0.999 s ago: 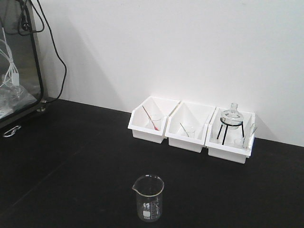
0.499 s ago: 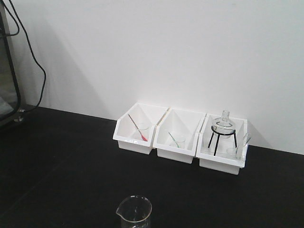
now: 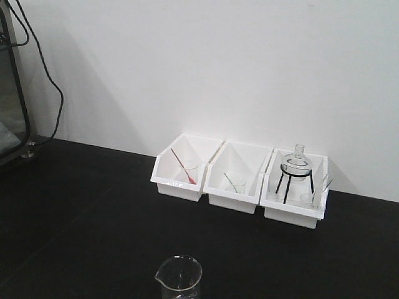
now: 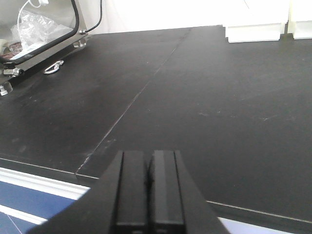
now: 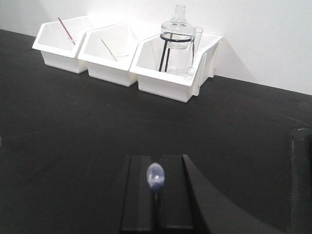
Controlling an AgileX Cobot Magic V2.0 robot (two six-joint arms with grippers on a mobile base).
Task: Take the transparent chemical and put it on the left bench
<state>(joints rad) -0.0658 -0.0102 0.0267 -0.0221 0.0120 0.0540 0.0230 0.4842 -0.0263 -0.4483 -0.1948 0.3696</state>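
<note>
In the right wrist view, the transparent chemical, a clear pipette, shows its rounded bulb sticking up between the fingers of my right gripper. That gripper is shut on it above the left bench, a matte black worktop. The pipette's stem is hidden between the pads. My left gripper is shut with nothing in it and hangs over the bench's front edge. Neither gripper shows in the front view.
Three white bins stand against the white wall, holding a red pipette, a green pipette and a flask on a black tripod. A glass beaker stands near the front. A black cable and a glass-fronted box are at the left.
The front view has shifted: the bins now sit further left, the beaker has slid to the bottom edge, and the glass-fronted box has mostly left the frame.
</note>
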